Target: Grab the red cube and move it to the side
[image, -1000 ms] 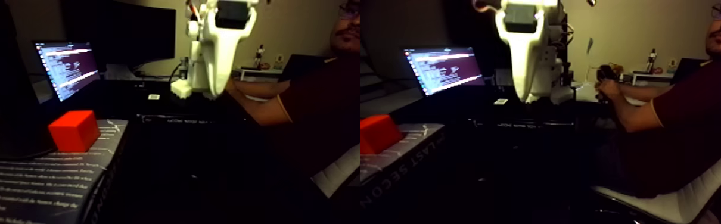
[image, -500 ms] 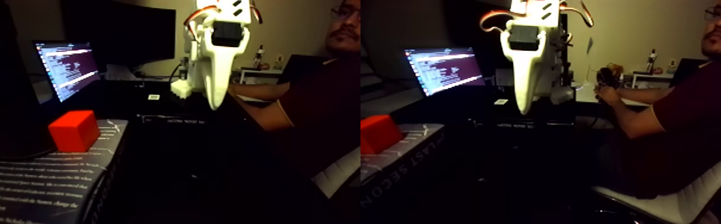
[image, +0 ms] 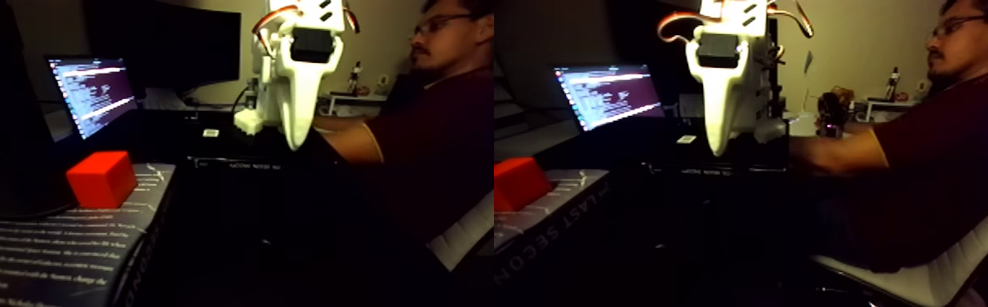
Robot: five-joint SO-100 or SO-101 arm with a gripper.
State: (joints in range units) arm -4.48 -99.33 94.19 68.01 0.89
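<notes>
The red cube [image: 102, 178] sits on the back corner of a dark book [image: 35, 253] at the left of the fixed view's left half. The right half shows the cube [image: 519, 181] cut by its left edge. My white gripper [image: 295, 145] hangs high above the dark table, well right of the cube and apart from it. It points straight down. Its fingers taper to a single tip with no gap and nothing between them. The same gripper [image: 719, 151] appears in the right half.
A lit laptop screen [image: 92, 91] stands behind the cube, with a dark monitor [image: 182, 45] further back. A person [image: 435, 139] sits on a white chair [image: 950, 261] at the right, arm stretched toward the arm's base. The table in front is dark.
Over the last second my gripper moved down slightly, then held still. The person turned the head away and reached an arm forward. The cube stayed put.
</notes>
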